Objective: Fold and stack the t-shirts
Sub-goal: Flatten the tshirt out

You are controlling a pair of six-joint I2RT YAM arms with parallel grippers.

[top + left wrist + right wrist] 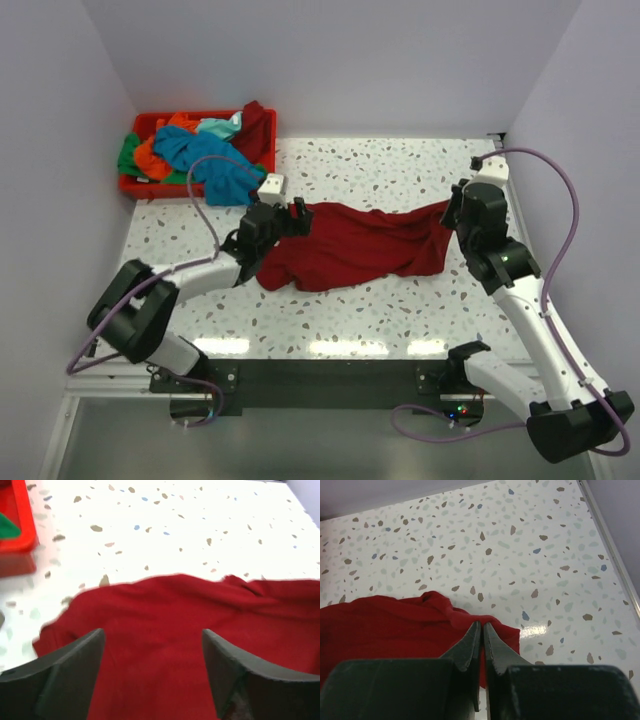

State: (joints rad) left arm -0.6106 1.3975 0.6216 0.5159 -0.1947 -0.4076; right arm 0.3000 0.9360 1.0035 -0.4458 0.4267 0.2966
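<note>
Overhead view first: dark red t-shirt [350, 250] lies crumpled and stretched sideways across mid-table [400, 165], not flat. Left gripper [285, 222] is over its left end, right gripper [453, 213] at its right corner. Remaining t-shirts [205, 155], teal, orange and green, are heaped in the red bin [138, 186] at far left, one teal sleeve spilling over the rim toward the left arm. Left wrist view: fingers [70, 665] spread wide, nothing between them, red cloth directly below, slightly blurred. Right wrist view: jaws pressed nearly together at the shirt's edge, apparently pinching a thin fold, though cloth between the tips is hard to confirm. Risks, as judgement: a thin pinch could slip if the right arm pulls, letting the corner drop; the left gripper closing here may catch two layers or mid-panel rather than a hem, so the shirt bunches instead of flattening; left elbow swing could snag the hanging teal sleeve.
</note>
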